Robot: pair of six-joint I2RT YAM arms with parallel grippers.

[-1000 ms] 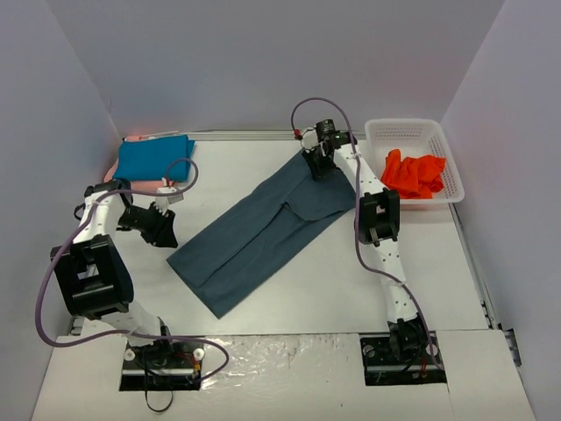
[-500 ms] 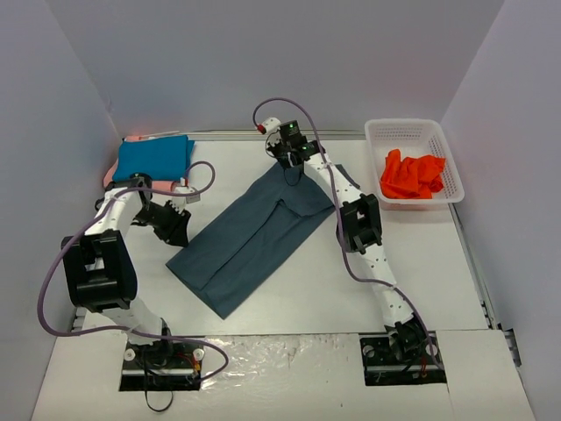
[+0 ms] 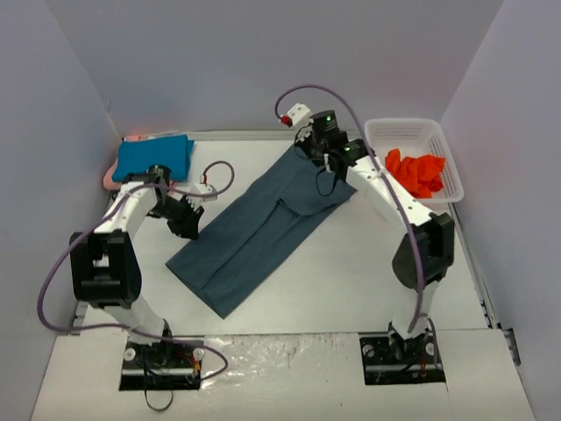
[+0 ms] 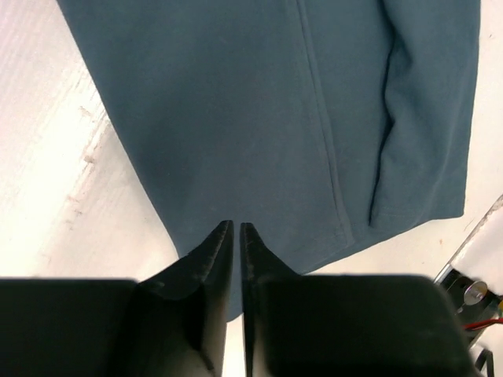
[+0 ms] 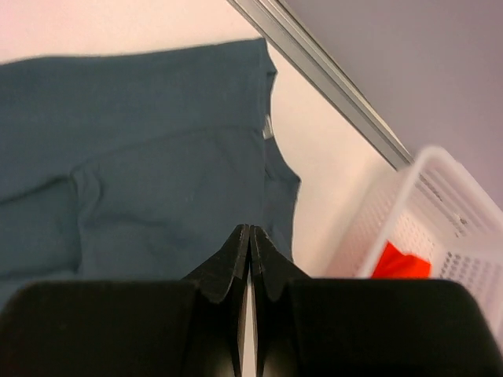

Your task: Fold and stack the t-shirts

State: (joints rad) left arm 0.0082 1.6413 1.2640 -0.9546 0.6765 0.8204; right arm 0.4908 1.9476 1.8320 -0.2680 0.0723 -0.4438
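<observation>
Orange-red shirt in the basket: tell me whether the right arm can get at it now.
Probably yes. The right gripper hovers shut over the slate shirt beside the basket, whose top is open, with the orange-red shirt uncovered inside.

Slate blue-grey shirt, teal shirt, orange-red shirt, perhaps a pink shirt, white lattice basket.

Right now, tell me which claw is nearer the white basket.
Right. The right claw is close beside the basket, over the slate shirt; the left claw is across the table.
</observation>
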